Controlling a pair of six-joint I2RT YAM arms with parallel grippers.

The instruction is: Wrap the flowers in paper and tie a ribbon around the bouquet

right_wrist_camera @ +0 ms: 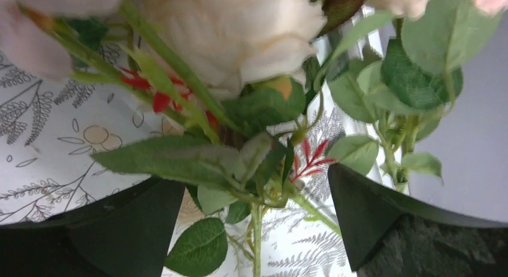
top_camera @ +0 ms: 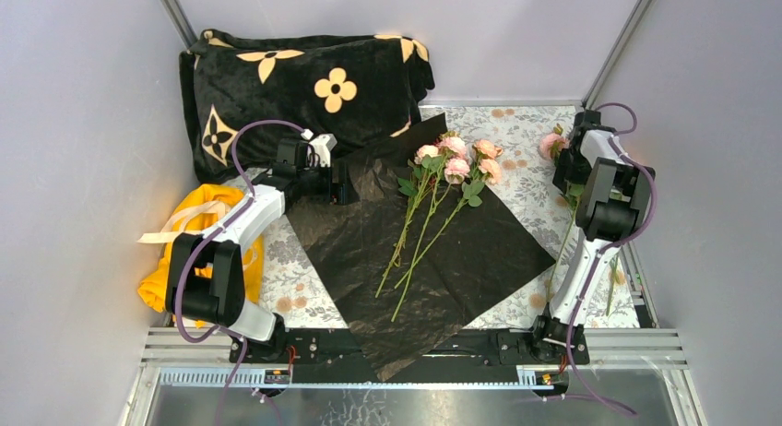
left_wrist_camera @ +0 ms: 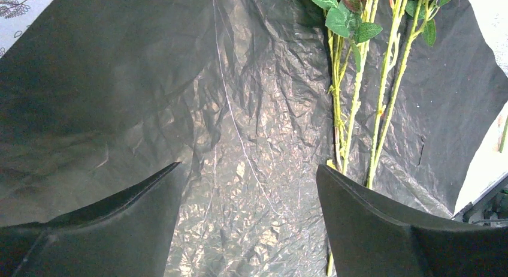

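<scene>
Both grippers are standing spread, and the flowers are lying unwrapped on the paper.

From overhead I am watching the paper (top_camera: pixel 433 260) lying corner-on toward the arm bases on the patterned table cover (top_camera: pixel 295 283). The flowers (top_camera: pixel 450 168) are resting on it, stems pointing at me and pink heads toward the far corner. My left gripper (left_wrist_camera: pixel 248 166) is hanging over the sheet's left side, fingers wide apart and pinching nothing. Its wrist camera alone is showing me the crinkles and the stems running just beside one finger. My right gripper (right_wrist_camera: pixel 256 175) is sitting off the paper at far right. Only its wrist view is showing the fingers spread around a stray rose (right_wrist_camera: pixel 239 37), with stem and leaves between them. Overhead alone, I am seeing the ribbon (top_camera: pixel 171 230) lying on a yellow cloth (top_camera: pixel 161 283), and a black blanket (top_camera: pixel 277 94) beyond.
</scene>
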